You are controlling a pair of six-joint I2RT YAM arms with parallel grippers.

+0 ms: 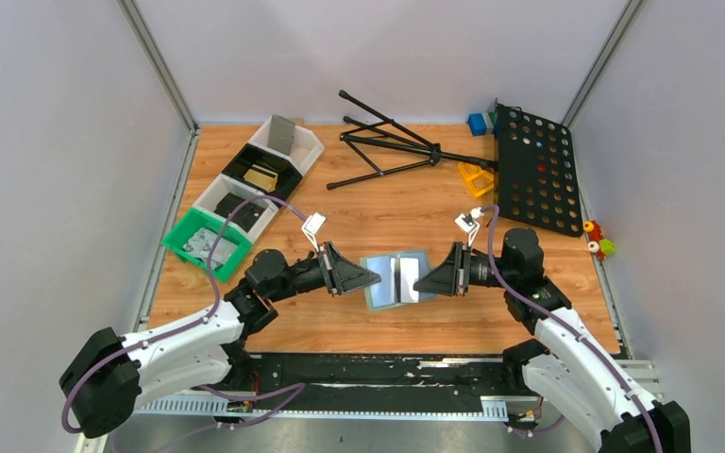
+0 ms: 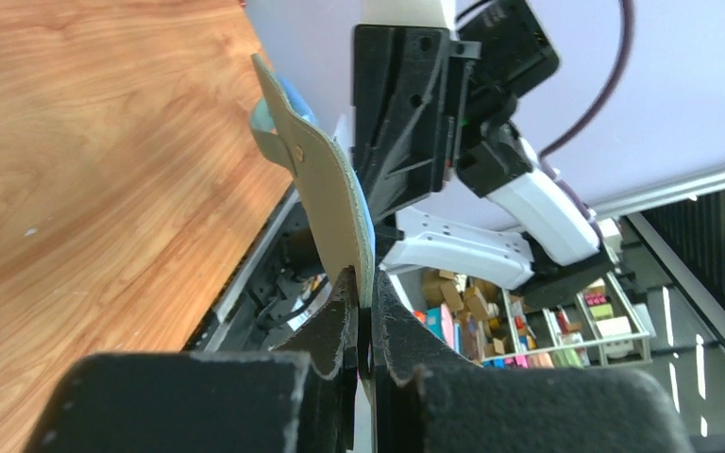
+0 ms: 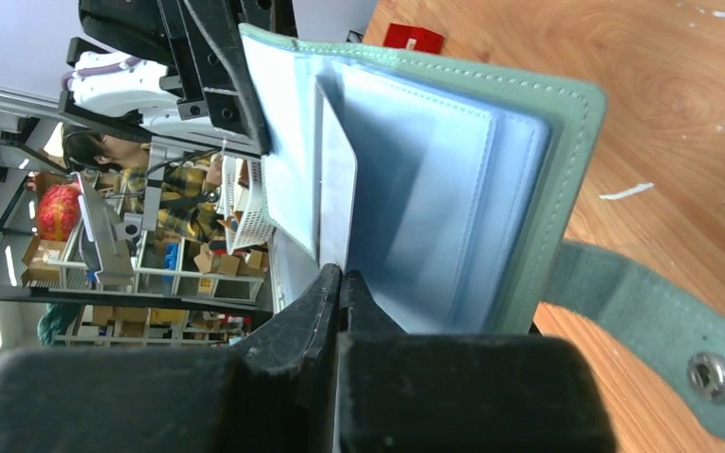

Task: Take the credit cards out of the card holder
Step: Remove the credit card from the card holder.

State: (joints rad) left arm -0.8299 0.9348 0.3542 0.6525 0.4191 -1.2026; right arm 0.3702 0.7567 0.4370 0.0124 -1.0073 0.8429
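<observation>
You cannot tell whether any credit cards remain: the card holder is held open over the middle of the table, and the pale leaves inside show too edge-on or washed out to tell a card from a sleeve. Your left end effector pinches the edge of the holder's cover, and your right end effector is pressed together on something thin and pale inside it, hiding that spot. At far left, the green tray holds pale bits too small to identify, and the white bin beside it holds something dark.
</observation>
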